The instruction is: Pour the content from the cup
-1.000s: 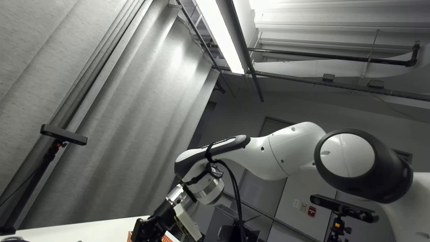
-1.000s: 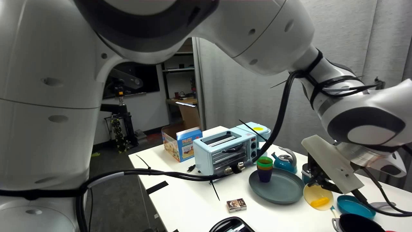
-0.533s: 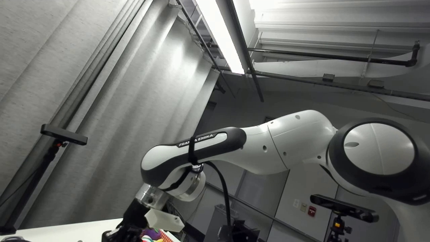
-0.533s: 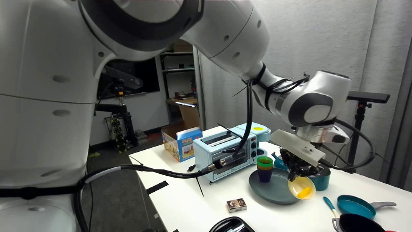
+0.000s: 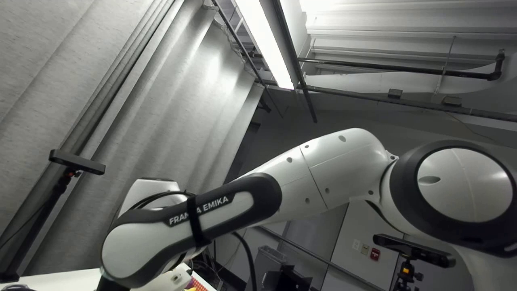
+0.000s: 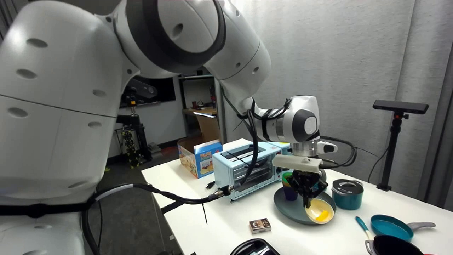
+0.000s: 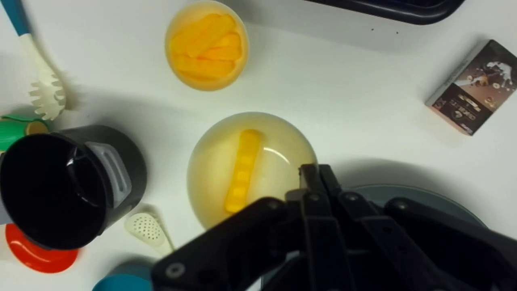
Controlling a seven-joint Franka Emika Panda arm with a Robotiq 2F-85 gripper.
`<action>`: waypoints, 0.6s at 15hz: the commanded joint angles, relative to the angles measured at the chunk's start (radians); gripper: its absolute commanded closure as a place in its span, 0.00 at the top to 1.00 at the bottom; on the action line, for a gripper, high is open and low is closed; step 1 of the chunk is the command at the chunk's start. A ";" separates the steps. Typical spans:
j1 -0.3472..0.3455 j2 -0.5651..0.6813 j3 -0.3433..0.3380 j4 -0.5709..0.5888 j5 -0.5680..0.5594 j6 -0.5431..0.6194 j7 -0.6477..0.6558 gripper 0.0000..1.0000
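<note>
Edge grip on the cream bowl (image 7: 276, 173), yellow piece (image 7: 242, 173) not poured out

Bowl is presumably the task's cup; it juts from the gripper (image 7: 319, 171), looks clear of the table (image 7: 363, 113) and shows beside the grey plate (image 7: 432, 199) in the wrist view; exact height can't be told. Fingers (image 7: 310, 178) stand nearly together, bowl wall pinched between the tips; rim hold likely picked to leave the mouth free and let a wrist roll tip it. Bowl leans, its mouth showing nearly full in an exterior view; piece lies inside, so the lean looks too mild to pour; more roll needed. Small cup (image 7: 185, 19) with similar yellow pieces (image 7: 206, 48) and black pot (image 7: 125, 149) stand nearby, mouths up; either could be the receiver, or the plate; can't tell which; risk: single-point pinch, bowl may swivel as the load shifts.
</note>
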 commanded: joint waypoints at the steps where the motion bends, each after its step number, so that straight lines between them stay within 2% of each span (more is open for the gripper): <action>1: 0.042 0.081 -0.016 0.039 -0.131 -0.016 0.073 0.01; 9: 0.055 0.184 0.000 0.082 -0.149 -0.028 0.056 0.01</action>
